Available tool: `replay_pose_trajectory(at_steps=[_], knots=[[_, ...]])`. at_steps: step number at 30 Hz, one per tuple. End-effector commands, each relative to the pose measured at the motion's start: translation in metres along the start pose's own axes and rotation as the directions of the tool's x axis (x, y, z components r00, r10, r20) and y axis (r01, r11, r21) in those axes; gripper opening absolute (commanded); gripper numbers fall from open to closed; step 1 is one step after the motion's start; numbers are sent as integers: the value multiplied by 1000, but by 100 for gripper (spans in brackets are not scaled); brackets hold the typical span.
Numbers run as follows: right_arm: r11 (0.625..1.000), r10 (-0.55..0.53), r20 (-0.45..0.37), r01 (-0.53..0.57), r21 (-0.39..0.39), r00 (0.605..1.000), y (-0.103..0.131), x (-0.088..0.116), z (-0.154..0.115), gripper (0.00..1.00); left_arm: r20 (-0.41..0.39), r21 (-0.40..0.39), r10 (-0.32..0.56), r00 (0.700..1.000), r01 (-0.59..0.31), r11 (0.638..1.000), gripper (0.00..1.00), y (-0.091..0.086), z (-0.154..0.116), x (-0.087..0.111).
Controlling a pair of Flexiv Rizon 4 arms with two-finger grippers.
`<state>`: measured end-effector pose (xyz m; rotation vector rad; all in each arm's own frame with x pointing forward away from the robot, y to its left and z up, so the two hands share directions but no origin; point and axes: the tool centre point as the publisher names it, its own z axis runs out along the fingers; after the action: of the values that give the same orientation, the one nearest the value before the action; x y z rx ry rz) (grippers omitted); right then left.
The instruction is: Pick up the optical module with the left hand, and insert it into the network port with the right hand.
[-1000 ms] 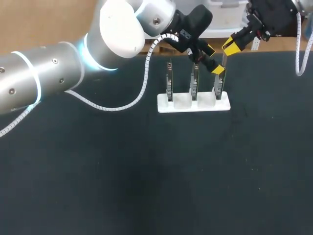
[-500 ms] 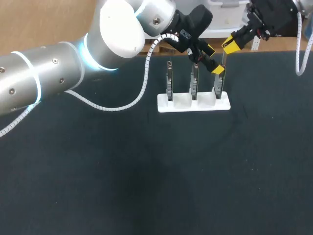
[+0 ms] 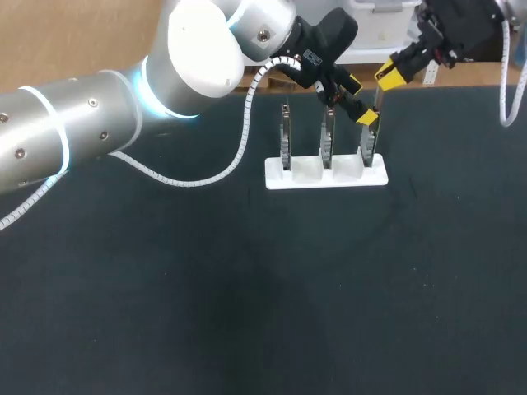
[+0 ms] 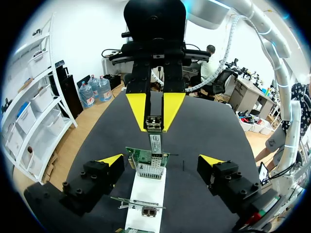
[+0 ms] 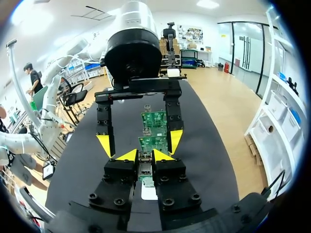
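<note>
**Tabletop** (image 3: 247, 288): dark, matte surface.

**Rack** (image 3: 309, 177): white base strip, set toward 1 o'clock from the tabletop's middle in the head view. It holds three green circuit cards upright in a row.
- Card at the 9 o'clock end (image 3: 285, 136): free of both tools.
- Middle card (image 3: 328, 136): free of both tools.
- Card at the 3 o'clock end (image 3: 368, 141): both tools gather around it.

**Left arm** (image 3: 82, 123): silver, enters at 9 o'clock in the head view and reaches past the middle. A white coiled cable (image 3: 239, 140) hangs from it.

**Left tool** (image 3: 361, 99): released. Its yellow fingertips are spread wide on either side of the end card, clear of it, and hold nothing.

**Right arm** (image 3: 461, 29): enters at 1 o'clock in the head view.

**Right tool** (image 5: 145, 155): clenched on the optical module, with a yellow tip pressed to each side of it. It faces the left tool from across the end card.

**Optical module** (image 4: 154, 124): small metal block, pinched in the right tool directly above the end card. A thin part runs down from it to the card's top edge.

**Network port** (image 4: 150, 167): metal cage on the end card, just below the module. The views do not show whether the module has entered it.
</note>
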<state>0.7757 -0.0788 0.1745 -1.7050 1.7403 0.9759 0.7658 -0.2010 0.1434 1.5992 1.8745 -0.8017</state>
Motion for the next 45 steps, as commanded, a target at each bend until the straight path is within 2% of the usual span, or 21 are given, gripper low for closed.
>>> replay_pose_trajectory(at_steps=[1,23,35,45], knots=[[1000,-6,5,6,20,1000,7,-2,-1,0,0,3,1,1000,-1,1000,100,1,0,0],[998,-23,28,21,57,999,17,-5,-6,0,0,3,1,1000,-1,1000,100,1,0,0],[997,-40,6,39,63,999,21,-5,-4,0,0,3,1,1000,-1,1000,100,1,0,0],[997,-43,0,43,61,999,17,-4,-4,0,0,3,1,1000,-1,1000,100,1,0,0]])
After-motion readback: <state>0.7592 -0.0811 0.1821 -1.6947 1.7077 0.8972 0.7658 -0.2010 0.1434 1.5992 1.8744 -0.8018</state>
